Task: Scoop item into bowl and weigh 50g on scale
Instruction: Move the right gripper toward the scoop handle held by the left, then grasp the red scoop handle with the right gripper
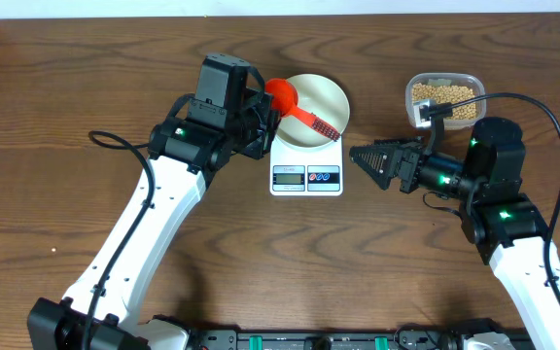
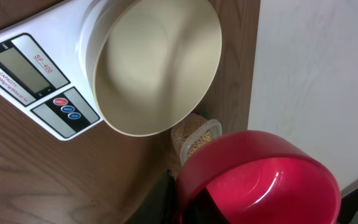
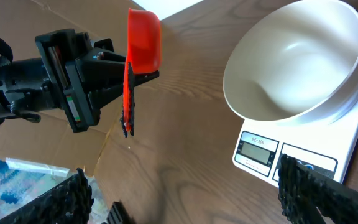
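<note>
The beans [image 1: 443, 93] are small, round, matte tan pellets heaped in a clear plastic tub [image 1: 442, 77] with rounded corners. The tub stands to the right of the scale [image 1: 306, 178] and farther back, its long side running left to right (the beans, being round, point no way at all). Just in front of the tub, right of the scale and apart from it, the right tool [image 1: 367, 160] faces the scale's front panel. Its black jaws are spread wide with nothing between them. The scale is a smooth white rectangle with a grey display and red and blue buttons. Its platform carries the bowl [image 1: 324, 97], which is round, shallow and glossy off-white. Above the bowl's left rim, well apart from the beans, the left tool [image 1: 270, 112] is clamped tight on a glossy red plastic scoop [image 1: 285, 94]. The scoop's round cup lies toward the scale's back left, and its patterned handle slants to the front right. A dark wood-grain bench [image 1: 86, 87] lies under everything.
</note>
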